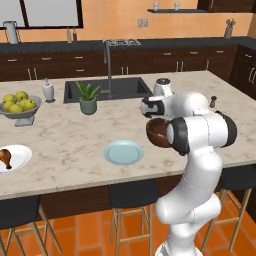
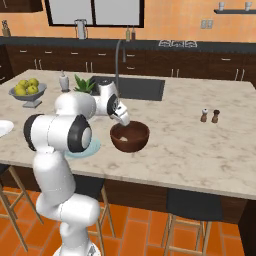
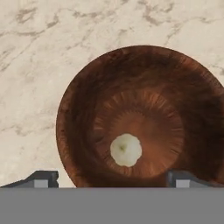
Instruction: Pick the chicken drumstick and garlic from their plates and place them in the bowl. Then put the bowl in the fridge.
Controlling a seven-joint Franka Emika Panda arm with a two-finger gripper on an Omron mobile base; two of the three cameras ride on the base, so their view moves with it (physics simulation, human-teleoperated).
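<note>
Spread wide, gripper (image 3: pixel 112 178) tips sit cut off above bowl (image 3: pixel 87 105) holding garlic (image 3: pixel 126 150).

From behind the arm, left and right, we look down across the bench (image 1: pixel 75 140). Our hand camera looks straight down, close, into the bowl (image 3: pixel 144 87) under the pincer (image 3: pixel 111 177).

The arm (image 2: pixel 60 165) is glossy white, built of rounded, bulging segments joined by dark grey bands at the joints (one broad ring circles the elbow), ending in a white hand whose gripper (image 3: pixel 111 177) carries two small dark, blocky fingertips (image 3: pixel 41 178).
</note>
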